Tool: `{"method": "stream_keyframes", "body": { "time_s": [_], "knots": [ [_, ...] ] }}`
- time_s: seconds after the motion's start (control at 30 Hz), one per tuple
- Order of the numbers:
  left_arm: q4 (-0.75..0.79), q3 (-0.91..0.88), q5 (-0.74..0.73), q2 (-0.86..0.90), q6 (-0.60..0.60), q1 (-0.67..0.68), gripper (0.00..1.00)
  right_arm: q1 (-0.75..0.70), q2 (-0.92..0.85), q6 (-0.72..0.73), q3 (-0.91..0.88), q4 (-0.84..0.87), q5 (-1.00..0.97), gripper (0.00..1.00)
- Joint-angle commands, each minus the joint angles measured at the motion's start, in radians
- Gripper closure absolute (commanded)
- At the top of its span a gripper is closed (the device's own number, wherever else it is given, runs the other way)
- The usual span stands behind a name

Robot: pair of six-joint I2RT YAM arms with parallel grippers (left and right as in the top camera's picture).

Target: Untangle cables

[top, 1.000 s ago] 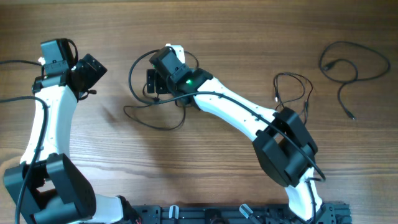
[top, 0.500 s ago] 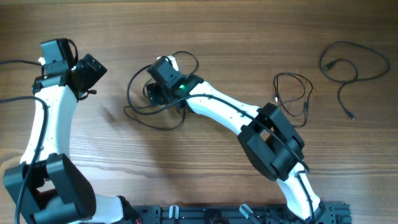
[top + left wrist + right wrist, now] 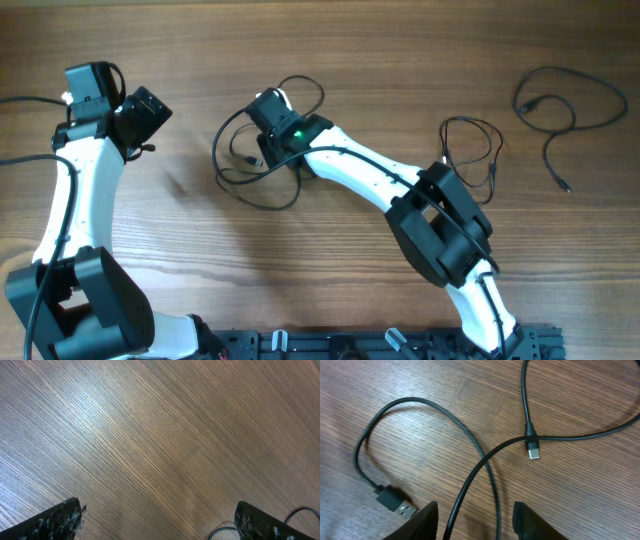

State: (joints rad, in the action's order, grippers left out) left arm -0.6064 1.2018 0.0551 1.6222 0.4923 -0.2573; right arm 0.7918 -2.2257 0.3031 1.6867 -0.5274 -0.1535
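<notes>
The tangled cables point(image 3: 218, 150) are bunched on the wooden table point(image 3: 350, 40) beneath the right gripper point(image 3: 475, 522), whose jaws are spread with two strands passing between them, apparently ungripped. A USB-A plug point(image 3: 400, 506) and a USB-C plug point(image 3: 533, 453) are seen just ahead of it. A second cable point(image 3: 494, 150) and a third cable point(image 3: 518, 100) are laid well apart from that gripper, as is the left gripper point(image 3: 157, 517), its jaws spread wide.

We lose the cables point(image 3: 487, 457) past the bottom edge inside the right gripper point(image 3: 474, 524) (its tips cropped); overhead it hides their tangle's middle.
</notes>
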Motion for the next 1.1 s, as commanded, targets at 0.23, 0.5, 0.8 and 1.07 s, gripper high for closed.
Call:
{"method": "stream_keyframes", "body": {
  "time_s": [0.23, 0.5, 0.8, 1.07],
  "knots": [
    [0.000, 0.003, 0.006, 0.010, 0.013, -0.008, 0.00, -0.019, -0.013, -0.011, 0.006, 0.008, -0.034, 0.43],
    [0.000, 0.003, 0.006, 0.010, 0.013, -0.008, 0.00, -0.019, -0.101, -0.012, 0.006, 0.039, -0.031, 0.37],
    [0.000, 0.003, 0.006, 0.010, 0.013, -0.008, 0.00, -0.019, -0.121, -0.013, 0.006, 0.043, -0.030, 0.95],
    [0.000, 0.003, 0.006, 0.010, 0.013, -0.008, 0.00, -0.020, -0.048, -0.014, 0.016, -0.072, 0.077, 0.96]
  ]
}}
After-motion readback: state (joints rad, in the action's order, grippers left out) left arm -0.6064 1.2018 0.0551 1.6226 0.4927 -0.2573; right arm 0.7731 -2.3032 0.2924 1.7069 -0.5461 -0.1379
